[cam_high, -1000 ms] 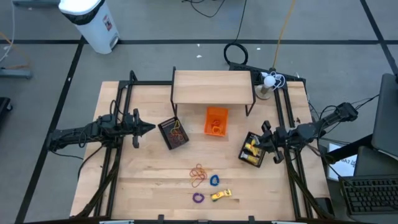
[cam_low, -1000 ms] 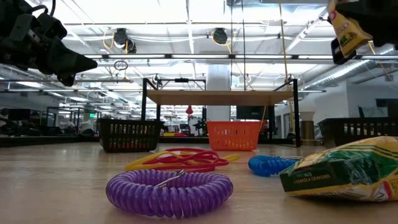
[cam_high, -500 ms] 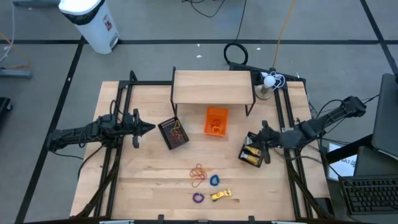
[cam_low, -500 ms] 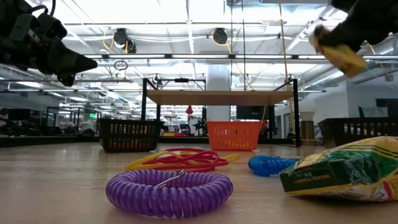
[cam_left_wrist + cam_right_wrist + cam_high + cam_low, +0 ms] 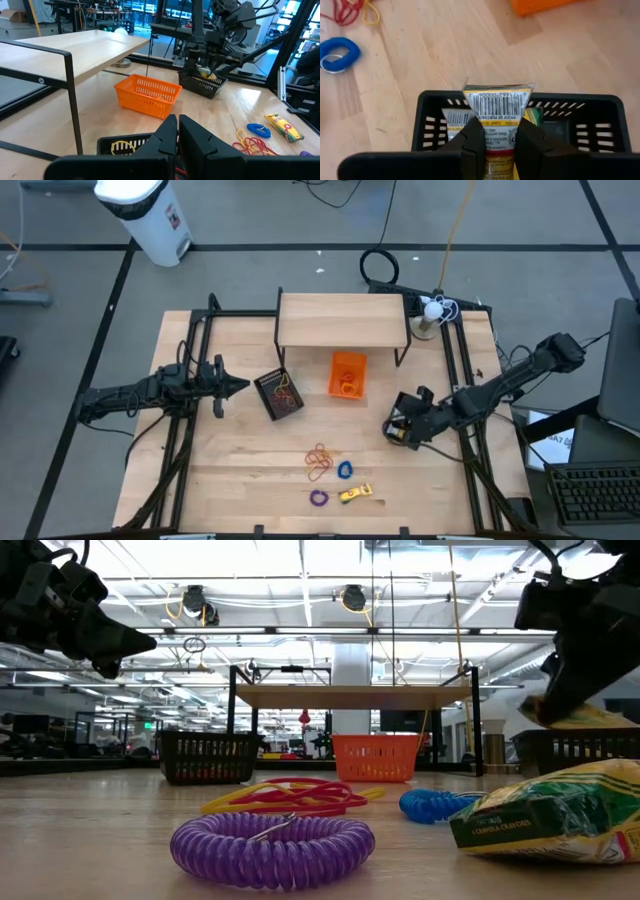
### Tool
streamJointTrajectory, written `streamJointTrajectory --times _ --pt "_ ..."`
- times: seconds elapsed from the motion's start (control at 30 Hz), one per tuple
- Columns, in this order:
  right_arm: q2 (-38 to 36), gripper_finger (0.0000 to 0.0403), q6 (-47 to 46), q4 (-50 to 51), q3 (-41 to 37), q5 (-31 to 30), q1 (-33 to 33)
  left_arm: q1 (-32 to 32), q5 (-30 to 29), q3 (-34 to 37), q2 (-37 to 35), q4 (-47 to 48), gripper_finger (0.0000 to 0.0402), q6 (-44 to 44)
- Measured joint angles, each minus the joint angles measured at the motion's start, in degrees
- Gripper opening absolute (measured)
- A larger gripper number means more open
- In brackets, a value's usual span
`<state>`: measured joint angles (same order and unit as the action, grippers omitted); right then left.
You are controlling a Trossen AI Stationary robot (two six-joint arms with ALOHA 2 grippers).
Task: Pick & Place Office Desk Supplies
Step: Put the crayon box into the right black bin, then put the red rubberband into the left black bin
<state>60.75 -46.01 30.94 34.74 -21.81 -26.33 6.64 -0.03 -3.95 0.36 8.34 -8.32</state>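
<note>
Since a second ago the right gripper (image 5: 496, 142) has dropped from above the table to the black basket (image 5: 600, 112) at the table's right side, still pinching a yellow crayon packet (image 5: 497, 112) whose long axis lies roughly level over it, beside another packet already inside. Its back reads "PROOF OF PURCHASE" over a barcode. Left gripper (image 5: 177, 135), pressed together, waits over the left side.

Wooden shelf (image 5: 343, 319) at table's (image 5: 230, 470) back; white bin (image 5: 146, 216) on floor.
</note>
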Motion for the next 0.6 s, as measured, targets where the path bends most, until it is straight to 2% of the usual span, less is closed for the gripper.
streamJointTrajectory --times 0.17,0.43,0.5,0.6 --pt "0.3 0.0081 -0.8 1.2 0.0 4.3 0.0 0.0 0.0 0.0 0.0 0.0 0.0021 0.0" --pt "-2.9 0.0203 0.0 2.3 0.0 5.5 0.1 0.0 0.0 0.0 0.0 0.0 0.0021 0.1" --pt "-5.0 0.0225 -0.6 2.3 0.0 5.4 0.1 0.0 0.0 0.0 0.0 0.0 0.0021 0.0" --pt "-9.2 0.0237 0.5 1.1 -0.1 4.3 0.1 0.0 0.0 0.0 0.0 0.0 0.0021 0.0"
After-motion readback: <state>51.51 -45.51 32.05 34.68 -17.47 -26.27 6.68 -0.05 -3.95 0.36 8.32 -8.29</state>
